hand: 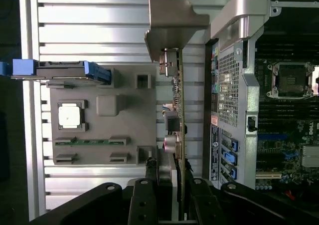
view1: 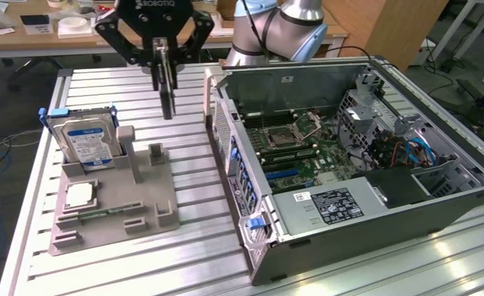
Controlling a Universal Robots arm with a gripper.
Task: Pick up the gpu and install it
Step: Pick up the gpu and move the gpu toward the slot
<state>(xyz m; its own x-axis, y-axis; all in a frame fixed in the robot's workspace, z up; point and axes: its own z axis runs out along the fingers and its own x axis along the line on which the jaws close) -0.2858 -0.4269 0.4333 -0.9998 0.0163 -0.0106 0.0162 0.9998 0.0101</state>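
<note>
Upper left, exterior view: we are clamping the gpu in the gripper — best held plumb, clear of the case.

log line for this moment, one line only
gripper: shut on gpu | gpu: hanging edge-on between parts tray and pc case | install: not yet done

End effector sat at the top of the exterior frame, a bit left of centre, pointing straight down. Its fingers were pinched tight on the gpu, hanging edge-on below. The arm bulked behind it, upper middle.
</note>
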